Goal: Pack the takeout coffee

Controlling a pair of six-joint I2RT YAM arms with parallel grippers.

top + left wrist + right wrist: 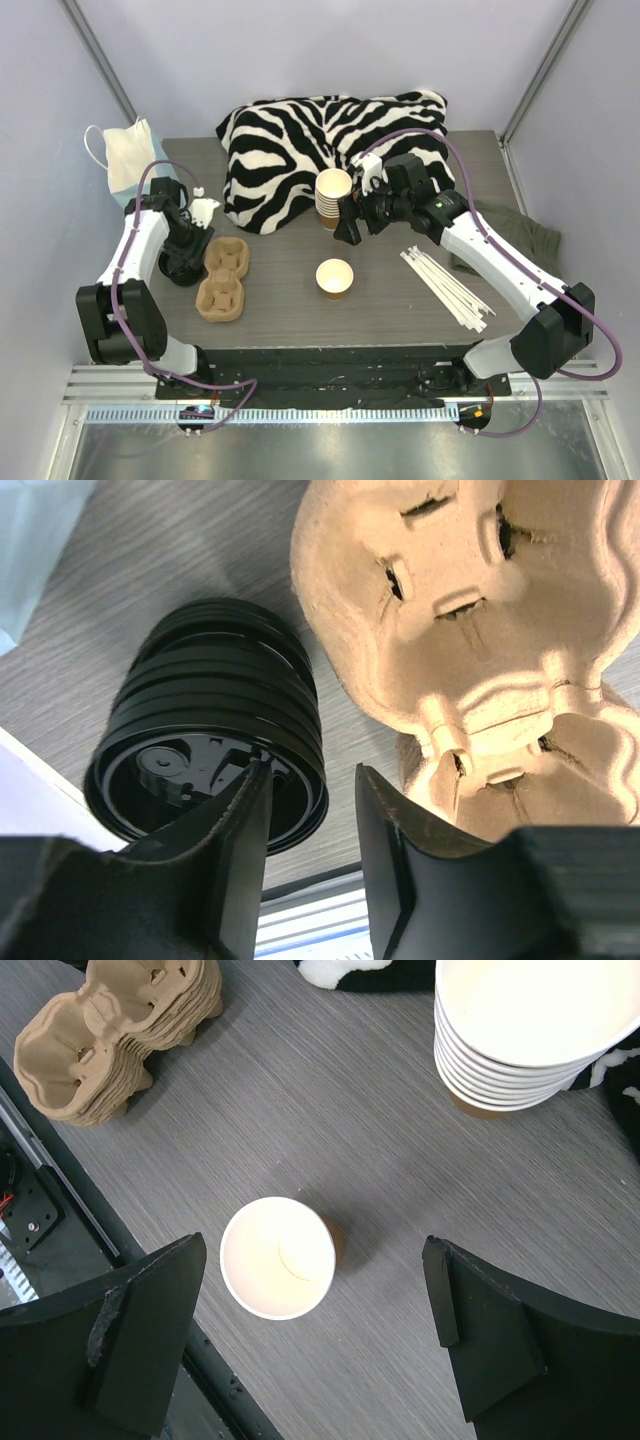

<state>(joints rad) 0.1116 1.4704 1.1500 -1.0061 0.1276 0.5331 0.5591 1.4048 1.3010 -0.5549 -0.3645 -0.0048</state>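
Paper cup (334, 277) stands upright and lidless, mid-table toward the near edge. Right gripper (312, 1258) hangs above it, jaws spread wide, empty. Left gripper (310, 775), near the left edge, straddles the rim of the stack of black lids (215, 700), just beside the pulp cup carriers (480, 630). Cannot tell whether it pinches the rim.

Zebra-striped plush cloth (330, 140) at twelve o'clock, a stack of lidless tan paper cups (333, 198) at its near edge. White sticks (445, 288) at four. At nine, stacked moulded-pulp cup carriers (222, 280) – stacked black plastic lids (205, 720) just beside.
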